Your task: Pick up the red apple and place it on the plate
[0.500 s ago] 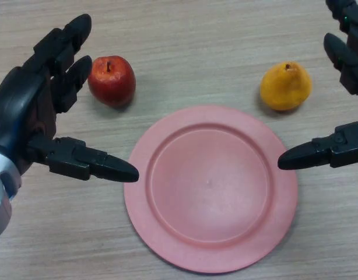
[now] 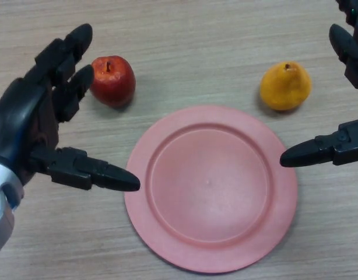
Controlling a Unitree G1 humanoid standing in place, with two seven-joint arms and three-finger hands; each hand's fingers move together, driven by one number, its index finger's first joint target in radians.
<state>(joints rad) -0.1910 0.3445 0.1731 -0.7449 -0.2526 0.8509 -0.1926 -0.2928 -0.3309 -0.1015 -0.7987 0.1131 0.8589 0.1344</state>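
Pretty much all you get here is the table (image 2: 214,41), a light wood-grain top with streaks running roughly side to side. It fills everything right out to the edges, so no walls, floor or windows. Lighting's soft and even, with faint shadows on the table.

One head view looks steeply down, close over the wooden table (image 2: 214,35) before the robot.

One apple (image 2: 112,80), one pear (image 2: 285,86), one plate (image 2: 211,258).
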